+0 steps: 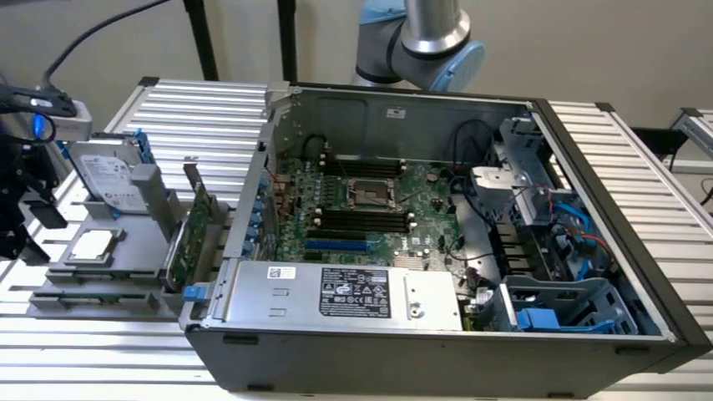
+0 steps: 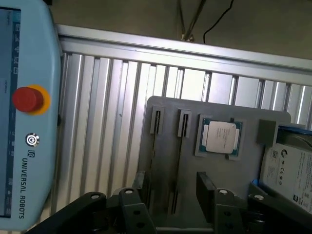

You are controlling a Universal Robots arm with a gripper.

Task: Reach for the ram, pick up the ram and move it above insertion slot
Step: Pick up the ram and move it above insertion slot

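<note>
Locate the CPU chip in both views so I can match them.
Exterior view: CPU chip on the grey tray, at the exterior view's left, beside the case.
Wrist view: CPU chip on that tray, between its slots and the hard drive.
Shared landmark: the hard drive.

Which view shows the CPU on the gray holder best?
The wrist view: the CPU lies flat in the gray holder, seen almost square on, its metal lid plain. The exterior view catches the CPU at a slant, far on that view's left, near the hard drive.
</note>
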